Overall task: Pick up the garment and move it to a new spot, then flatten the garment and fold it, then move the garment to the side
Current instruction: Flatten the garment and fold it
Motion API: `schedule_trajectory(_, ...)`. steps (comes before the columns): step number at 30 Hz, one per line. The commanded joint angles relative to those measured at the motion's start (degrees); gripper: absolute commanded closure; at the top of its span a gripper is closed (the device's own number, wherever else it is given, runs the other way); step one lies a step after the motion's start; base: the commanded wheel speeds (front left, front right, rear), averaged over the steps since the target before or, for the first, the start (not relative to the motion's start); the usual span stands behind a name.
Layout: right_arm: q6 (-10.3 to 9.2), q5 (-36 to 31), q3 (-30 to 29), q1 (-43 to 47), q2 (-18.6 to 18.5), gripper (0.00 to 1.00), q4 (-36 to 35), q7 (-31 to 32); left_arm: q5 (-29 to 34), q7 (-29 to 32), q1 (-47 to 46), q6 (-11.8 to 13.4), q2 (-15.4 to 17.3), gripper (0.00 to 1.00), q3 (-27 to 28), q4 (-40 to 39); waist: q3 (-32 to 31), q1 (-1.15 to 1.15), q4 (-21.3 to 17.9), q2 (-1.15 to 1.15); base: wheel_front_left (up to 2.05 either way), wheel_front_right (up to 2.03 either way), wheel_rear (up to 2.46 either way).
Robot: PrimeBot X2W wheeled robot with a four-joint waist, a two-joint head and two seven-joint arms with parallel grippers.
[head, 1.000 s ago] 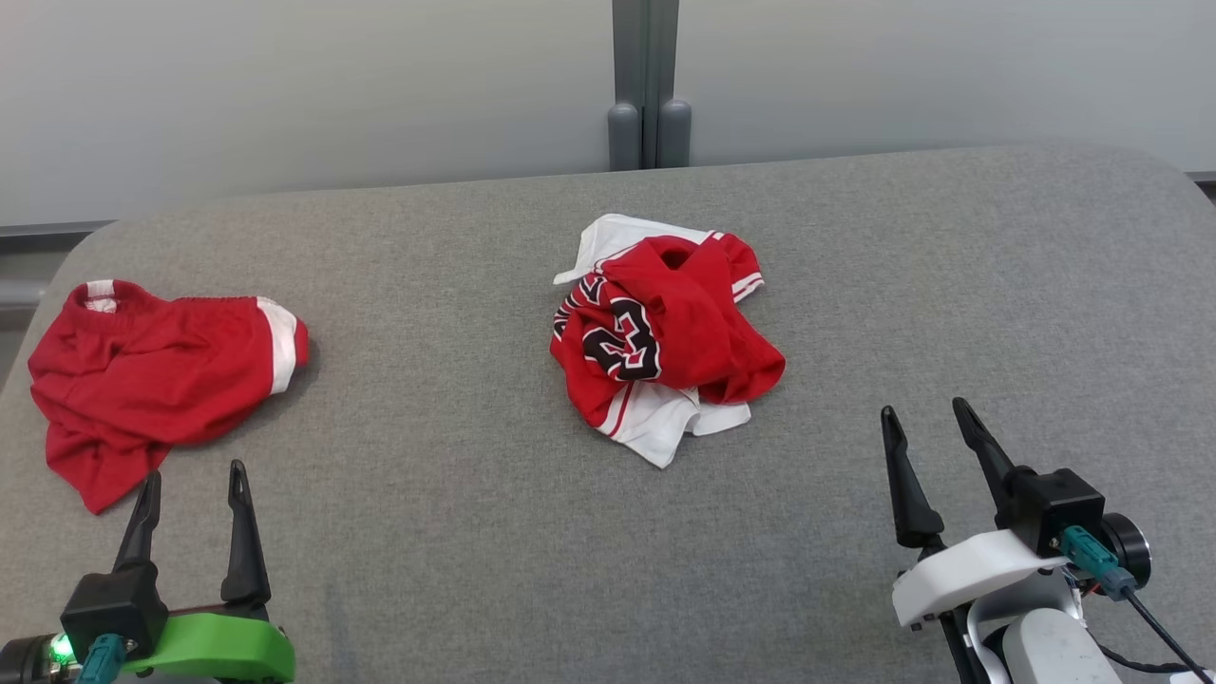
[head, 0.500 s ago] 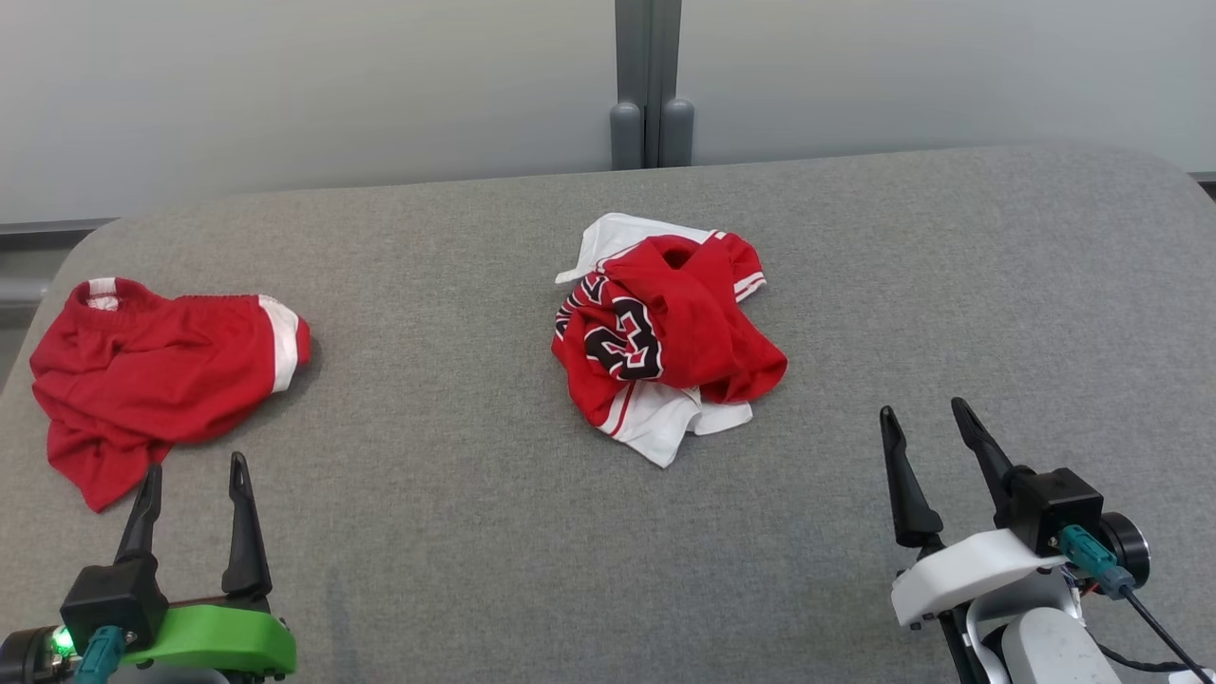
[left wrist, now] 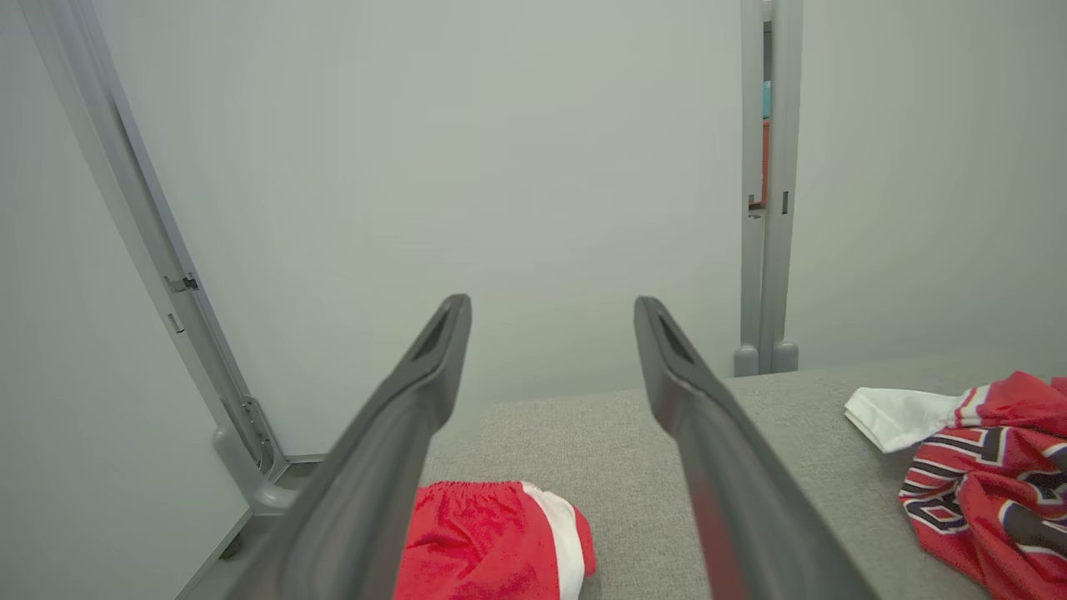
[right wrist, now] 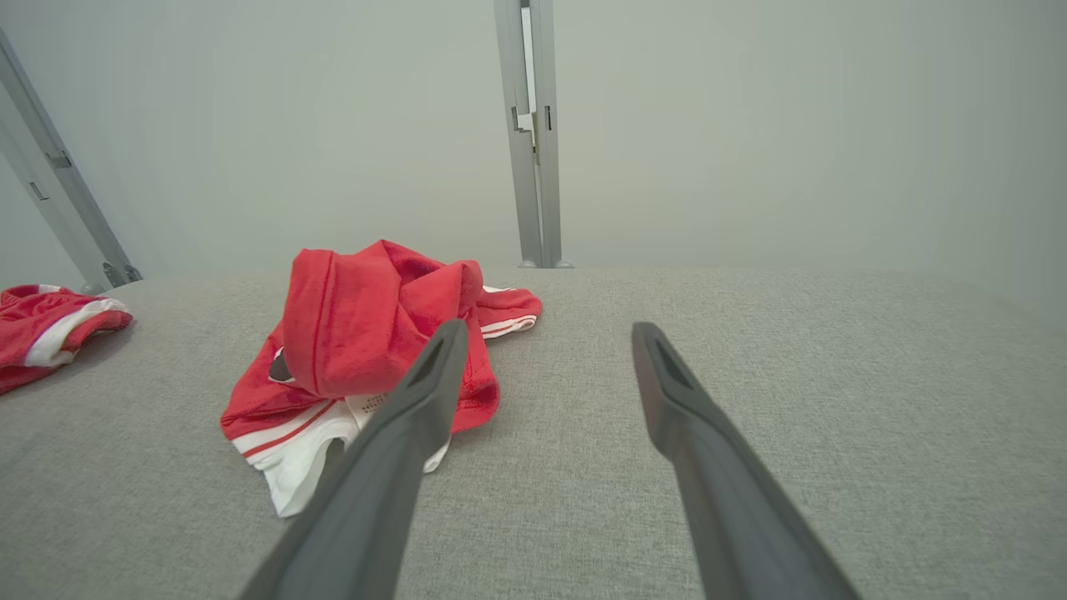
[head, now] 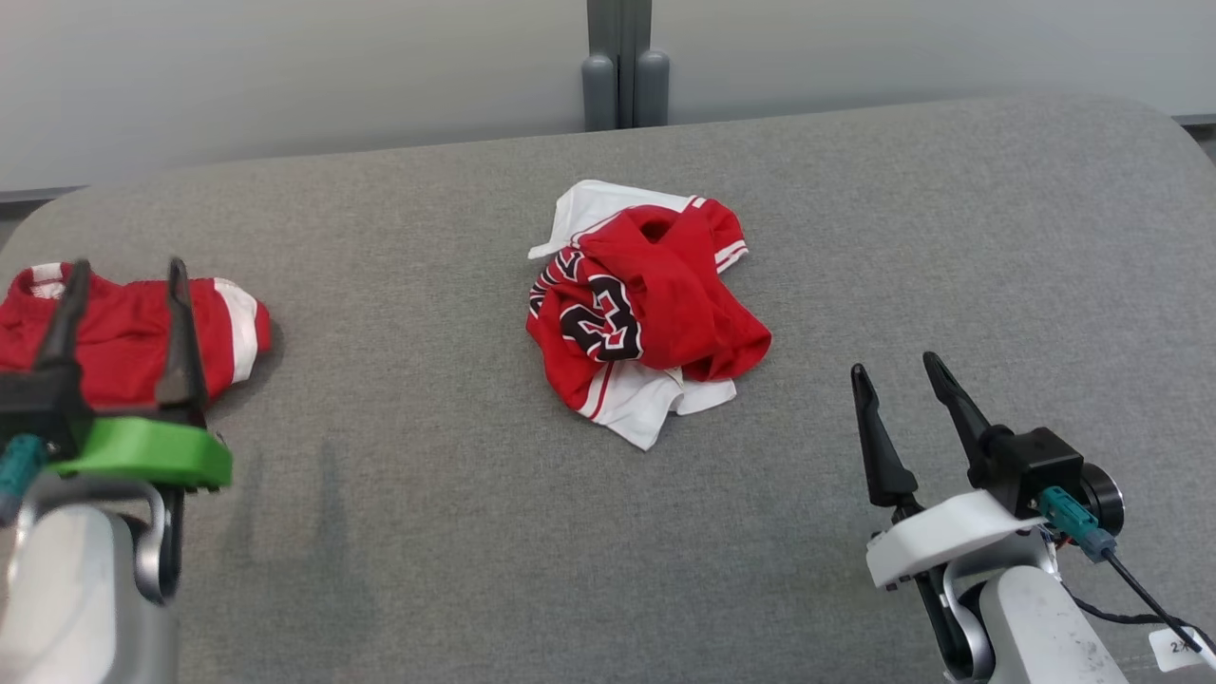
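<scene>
A crumpled red and white garment (head: 646, 304) with black number lettering lies in a heap at the middle of the grey padded table (head: 456, 532). My left gripper (head: 128, 265) is open and empty, raised at the left, far from the heap. The left wrist view has its fingers (left wrist: 552, 302) spread, with the garment (left wrist: 992, 492) at the right edge. My right gripper (head: 893, 363) is open and empty, a short way to the right of the heap and nearer to me. From the right wrist, the garment (right wrist: 367, 333) lies just left of the open gripper (right wrist: 548, 327).
Red shorts with a white stripe (head: 119, 323) lie at the table's left edge, partly behind my left fingers; they appear again as the shorts (left wrist: 492, 542) and the shorts (right wrist: 50, 321). A pale wall with a grey post (head: 617, 66) stands behind the table's far edge.
My left gripper has risen and moved forward, and it now overlaps the red shorts in the head view. The head camera has shifted a little. Both garments lie as before.
</scene>
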Motion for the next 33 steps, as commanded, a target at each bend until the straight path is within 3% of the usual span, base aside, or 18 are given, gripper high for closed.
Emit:
schedule_trajectory(1,-0.02,0.5,0.5,-1.2,-0.1,0.0,-0.3,-0.2,-0.5,0.1,-4.1,-0.4,1.5,0.0,-0.5,1.2,2.8,0.0,-2.5,0.0,0.0,0.0,0.0)
schedule_trajectory(7,-0.02,2.2,1.8,-4.3,-0.1,0.0,-1.4,-0.2,-2.8,3.4,-18.4,-0.8,7.8,0.0,-4.8,6.3,8.2,0.0,-7.5,0.0,0.0,0.0,0.0)
schedule_trajectory(16,-0.02,5.0,3.3,-7.2,-0.1,0.0,-3.0,-0.2,-15.0,12.3,-35.7,-0.8,16.9,0.0,-21.5,11.8,15.3,0.0,-14.5,0.0,0.0,0.0,0.0)
schedule_trajectory(22,-0.02,6.2,3.9,-8.8,-0.1,0.0,-3.7,-0.2,-21.9,17.4,-42.9,-0.8,19.1,0.0,-32.8,16.0,18.7,0.0,-17.3,0.0,0.0,0.0,0.0)
schedule_trajectory(33,-0.02,7.6,5.7,-11.2,-0.1,0.0,-4.9,-0.2,-36.9,29.9,-48.4,-0.8,18.2,0.0,-48.1,23.9,22.8,0.0,-19.8,0.0,0.0,0.0,0.0)
